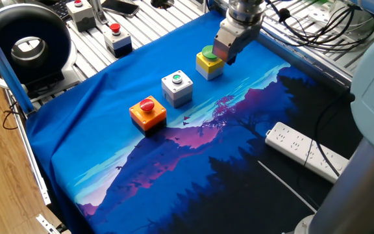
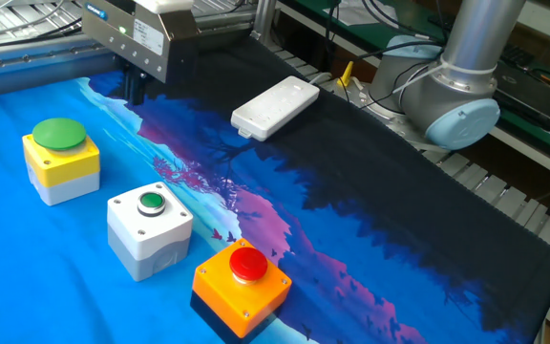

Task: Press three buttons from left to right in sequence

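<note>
Looking down, I see three boxes in a diagonal row on the counter's blue cloth (image 1: 109, 143): orange box (image 1: 148, 114), grey box (image 1: 177, 88), yellow box (image 1: 208, 64); claw (image 1: 226, 58) beside yellow; grip state unclear.

White power strip (image 1: 300, 149) on blue landscape cloth (image 1: 109, 149); two grey red-button boxes (image 1: 117, 38) beyond its edge.

Three cube button boxes (image 1: 177, 88) on cloth; two grey boxes (image 1: 117, 38) behind, maybe more; one power strip (image 1: 300, 149).
</note>
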Robot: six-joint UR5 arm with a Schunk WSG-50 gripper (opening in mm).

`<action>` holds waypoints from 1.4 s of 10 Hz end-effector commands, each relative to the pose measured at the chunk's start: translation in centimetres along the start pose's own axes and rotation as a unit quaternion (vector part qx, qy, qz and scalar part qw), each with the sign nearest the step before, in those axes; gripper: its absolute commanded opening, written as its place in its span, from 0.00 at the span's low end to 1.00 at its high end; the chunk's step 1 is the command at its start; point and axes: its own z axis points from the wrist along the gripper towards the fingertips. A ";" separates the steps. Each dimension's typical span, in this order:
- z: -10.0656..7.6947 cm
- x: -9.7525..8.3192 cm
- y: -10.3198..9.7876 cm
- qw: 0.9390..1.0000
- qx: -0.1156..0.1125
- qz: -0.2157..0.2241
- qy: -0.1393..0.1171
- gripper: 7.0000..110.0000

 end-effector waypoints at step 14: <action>-3.2 -5.0 0.7 0.998 -0.059 -0.013 -0.013 0.00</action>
